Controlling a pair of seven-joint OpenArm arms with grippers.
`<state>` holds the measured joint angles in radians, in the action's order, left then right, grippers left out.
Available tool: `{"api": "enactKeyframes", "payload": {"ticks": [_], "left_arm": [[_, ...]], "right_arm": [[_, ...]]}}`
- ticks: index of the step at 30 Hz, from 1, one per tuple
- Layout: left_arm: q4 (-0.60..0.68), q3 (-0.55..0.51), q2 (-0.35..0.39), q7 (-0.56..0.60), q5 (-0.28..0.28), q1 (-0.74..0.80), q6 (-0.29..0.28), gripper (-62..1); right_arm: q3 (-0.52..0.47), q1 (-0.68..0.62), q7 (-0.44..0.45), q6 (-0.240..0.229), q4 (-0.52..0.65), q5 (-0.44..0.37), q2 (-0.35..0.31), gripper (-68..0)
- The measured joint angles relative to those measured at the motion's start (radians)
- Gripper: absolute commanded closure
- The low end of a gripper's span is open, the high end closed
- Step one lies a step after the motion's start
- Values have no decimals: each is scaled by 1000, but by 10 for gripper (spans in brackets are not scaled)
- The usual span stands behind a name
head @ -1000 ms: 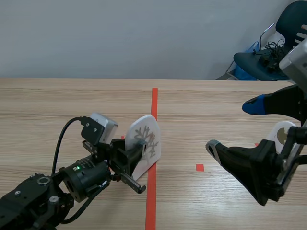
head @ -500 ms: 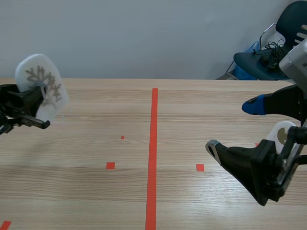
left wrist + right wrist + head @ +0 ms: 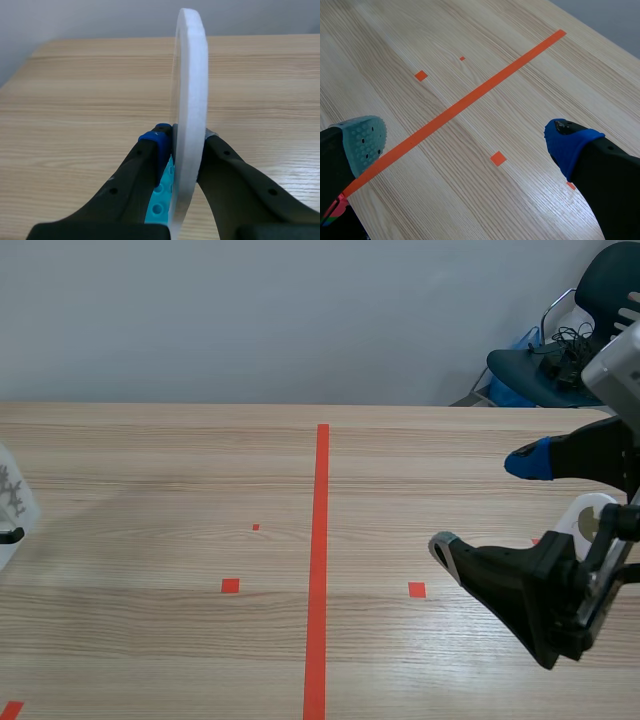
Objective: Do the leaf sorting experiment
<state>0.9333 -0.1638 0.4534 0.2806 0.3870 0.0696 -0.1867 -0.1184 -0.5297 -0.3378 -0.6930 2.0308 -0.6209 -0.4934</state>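
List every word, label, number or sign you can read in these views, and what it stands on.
None: no text can be read in any view.
The white disc shows only part of a brown branching figure, no letters.
The orange-red tape line and squares are blank.

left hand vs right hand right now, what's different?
The left hand is shut on a white disc, held upright and seen edge-on. The right hand is open, with nothing between its fingers. In the scene view the left hand is almost out of sight at the far left, while the right hand stands large at the right. Shared: both have black fingers with bluish dotted pads, and both are over the wooden table.
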Motion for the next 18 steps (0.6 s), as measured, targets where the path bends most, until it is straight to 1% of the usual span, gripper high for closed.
{"api": "enactKeyframes", "payload": {"ticks": [3, 9, 11, 12, 14, 16, 18], "left_arm": [[-45, 3, 0, 43, 0, -2, 0, -44], [-151, 9, -2, 81, 2, -58, -3, -45], [-175, 9, -2, 80, 31, -72, -3, -48], [-181, 9, -2, 80, 53, -76, -3, -67], [-182, 9, -2, 80, 59, -76, 0, -127], [-182, 9, -2, 80, 59, -76, 0, -204], [-180, 9, -2, 80, 59, -76, 0, -296]], "right_arm": [[0, 0, 0, 0, 0, 0, 0, -679], [0, 0, 0, 0, 0, 0, 0, -679], [0, 0, 0, 0, 0, 0, 0, -679], [0, 0, 0, 0, 0, 0, 0, -679], [0, 0, 0, 0, 0, 0, 0, -679], [0, 0, 0, 0, 0, 0, 0, -679], [0, 0, 0, 0, 0, 0, 0, -679]]}}
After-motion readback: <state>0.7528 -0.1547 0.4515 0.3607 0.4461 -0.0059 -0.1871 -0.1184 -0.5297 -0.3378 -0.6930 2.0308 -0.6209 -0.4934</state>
